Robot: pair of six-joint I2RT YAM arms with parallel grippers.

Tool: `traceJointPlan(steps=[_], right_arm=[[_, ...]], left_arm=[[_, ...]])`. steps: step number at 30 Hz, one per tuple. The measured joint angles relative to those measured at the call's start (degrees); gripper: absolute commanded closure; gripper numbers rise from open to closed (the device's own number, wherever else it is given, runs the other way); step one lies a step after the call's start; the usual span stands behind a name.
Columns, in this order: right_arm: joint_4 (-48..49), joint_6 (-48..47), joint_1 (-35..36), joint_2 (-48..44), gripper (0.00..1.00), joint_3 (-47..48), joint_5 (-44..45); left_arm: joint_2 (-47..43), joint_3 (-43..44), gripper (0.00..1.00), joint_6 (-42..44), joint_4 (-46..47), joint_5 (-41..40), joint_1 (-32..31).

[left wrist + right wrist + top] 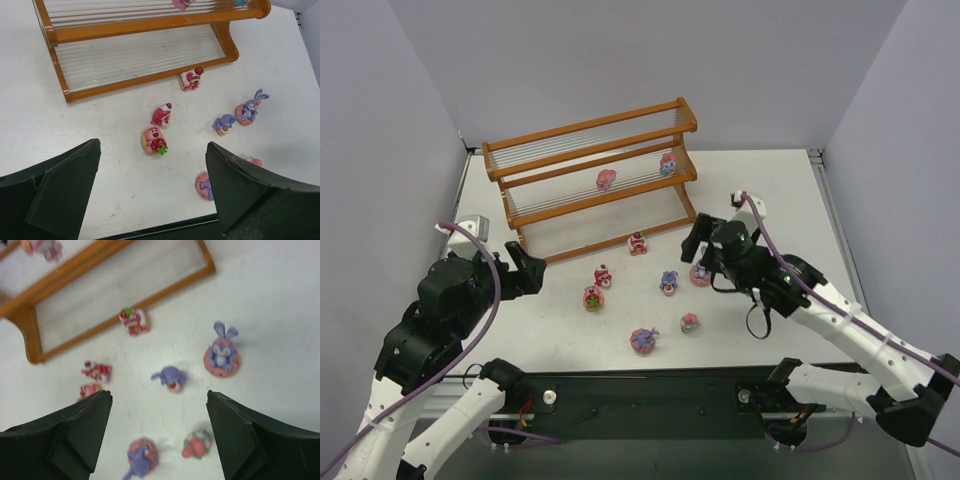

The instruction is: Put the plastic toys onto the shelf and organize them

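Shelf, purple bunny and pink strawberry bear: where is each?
Shelf (150, 24): left wrist view, front wooden rail.
Purple bunny (222, 352): right wrist view, its body.
Pink strawberry bear (151, 136): left wrist view, its face.

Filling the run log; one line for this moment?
left gripper open | right gripper open | shelf: two toys, middle tier | table: seven toys

The left arm (430, 320) and right arm (840, 320) look alike: white link shells joined by bulky black motor housings. A thin purple cable (497, 290) loops along each. A small green light (745, 238) glows on the right arm's wrist. The fingers (55, 195) are matte black wedges. A black base plate (650, 400) spans the desk's near edge.
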Motion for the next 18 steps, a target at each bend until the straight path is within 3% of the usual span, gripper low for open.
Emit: traceJointPlan(steps=[6, 10, 18], right_arm=[[-7.17, 1.03, 3.23, -10.40, 0.20, -14.69, -10.10], [-9.09, 1.05, 4.87, -10.03, 0.20, -22.01, -13.86], [-6.93, -0.50, 9.57, -7.30, 0.20, -24.52, -14.32]], left_arm=[[-1.66, -3.93, 0.03, 0.35, 0.15, 2.10, -0.02], [-2.47, -5.27, 0.03, 0.26, 0.17, 4.04, -0.13], [-0.33, -5.25, 0.03, -1.18, 0.83, 6.38, -0.15]])
